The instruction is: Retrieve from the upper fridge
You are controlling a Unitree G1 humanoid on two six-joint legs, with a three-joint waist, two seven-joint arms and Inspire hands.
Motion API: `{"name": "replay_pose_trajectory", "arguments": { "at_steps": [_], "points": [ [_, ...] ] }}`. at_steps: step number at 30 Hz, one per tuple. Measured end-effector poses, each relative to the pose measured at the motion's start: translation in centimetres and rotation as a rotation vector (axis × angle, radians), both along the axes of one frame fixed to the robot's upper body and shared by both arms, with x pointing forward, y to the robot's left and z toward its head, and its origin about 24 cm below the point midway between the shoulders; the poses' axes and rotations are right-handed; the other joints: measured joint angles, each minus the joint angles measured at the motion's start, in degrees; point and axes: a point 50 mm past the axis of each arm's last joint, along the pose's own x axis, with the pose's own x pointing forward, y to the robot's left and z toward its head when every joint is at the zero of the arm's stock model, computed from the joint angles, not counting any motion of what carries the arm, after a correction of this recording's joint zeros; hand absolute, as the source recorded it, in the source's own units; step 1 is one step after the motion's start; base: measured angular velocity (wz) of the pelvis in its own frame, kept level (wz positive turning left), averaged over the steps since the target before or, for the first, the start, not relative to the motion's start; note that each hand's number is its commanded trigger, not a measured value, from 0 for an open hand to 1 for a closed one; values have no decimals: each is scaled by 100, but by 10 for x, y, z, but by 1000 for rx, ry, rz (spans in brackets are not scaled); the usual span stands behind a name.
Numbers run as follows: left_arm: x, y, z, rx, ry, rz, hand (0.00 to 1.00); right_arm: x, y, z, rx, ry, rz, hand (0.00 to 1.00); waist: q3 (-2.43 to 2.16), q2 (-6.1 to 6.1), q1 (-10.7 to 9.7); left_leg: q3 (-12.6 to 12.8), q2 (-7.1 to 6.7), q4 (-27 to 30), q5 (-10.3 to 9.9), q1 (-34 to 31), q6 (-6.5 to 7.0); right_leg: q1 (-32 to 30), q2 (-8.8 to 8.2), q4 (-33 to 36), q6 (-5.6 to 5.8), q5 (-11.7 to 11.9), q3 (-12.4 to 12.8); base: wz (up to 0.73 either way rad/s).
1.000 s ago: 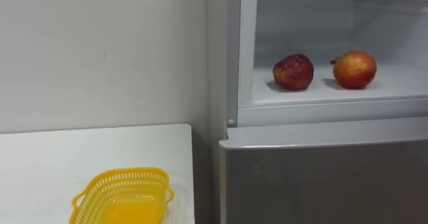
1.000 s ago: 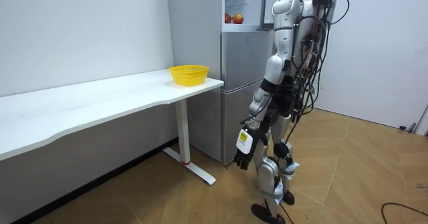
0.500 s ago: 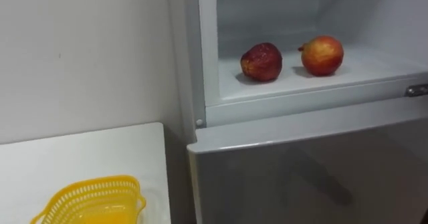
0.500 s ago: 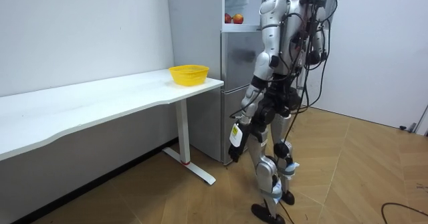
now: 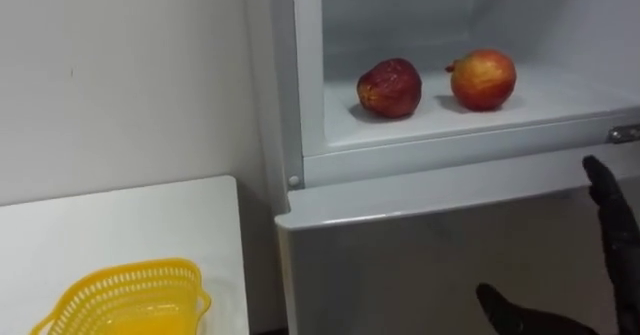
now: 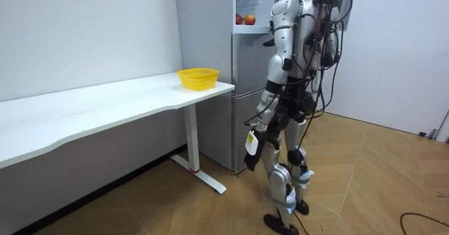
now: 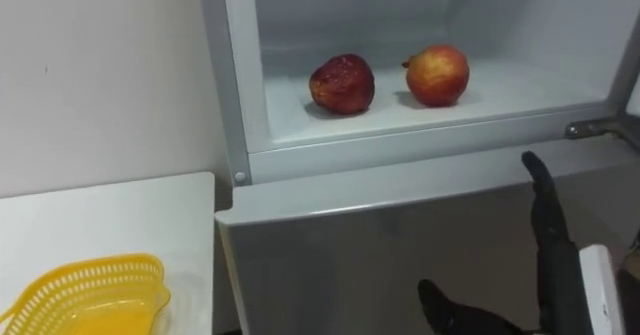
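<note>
My right hand (image 7: pixel 548 237) at 4 o'clock is cut by the lower edge; its palm is out of sight. The yellow basket (image 5: pixel 120 290) at 7 o'clock loses its near part under the same edge.

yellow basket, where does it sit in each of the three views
Left eye view: the yellow basket is at lower left on the white table, cut by the bottom edge.
Right eye view: the basket is in the lower left corner, cut the same way.
Room view: the basket is on the table's end next to the fridge.
Shared landmark: the darker apple on the upper fridge shelf, up and right of the basket in every view.
</note>
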Motion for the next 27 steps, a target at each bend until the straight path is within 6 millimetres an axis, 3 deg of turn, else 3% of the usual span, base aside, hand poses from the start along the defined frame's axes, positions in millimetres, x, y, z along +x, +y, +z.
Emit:
{"name": "replay_pose_trajectory", "arguments": {
  "at_steps": [6,11,15,21,27],
  "points": [
    [-2,-4,-1,-32,20,-40,0,2,15,16,10,-127,59,0,7,1,108,-10,30,1,1,47,-1,17,22,-5,-27,32,-89,6],
    [6,-6,-2,-74,19,-52,0,9,18,33,3,-232,87,0,44,-74,265,-15,28,-1,5,5,-8,-6,24,-20,-10,35,-81,5],
    [8,-5,-1,-73,15,-53,0,12,20,41,-14,-290,101,0,23,-121,361,-70,25,2,9,-65,-15,-2,23,-23,0,78,-122,6],
    [6,2,0,-32,16,-50,0,16,17,53,26,-353,111,0,2,-303,401,-224,30,6,15,-50,-23,130,15,-146,-15,116,-281,12],
    [6,4,0,-23,17,-47,0,25,12,65,46,-399,125,0,16,-312,383,-379,21,7,14,-50,-23,214,-21,-208,-13,123,-489,14]
  ]
}}
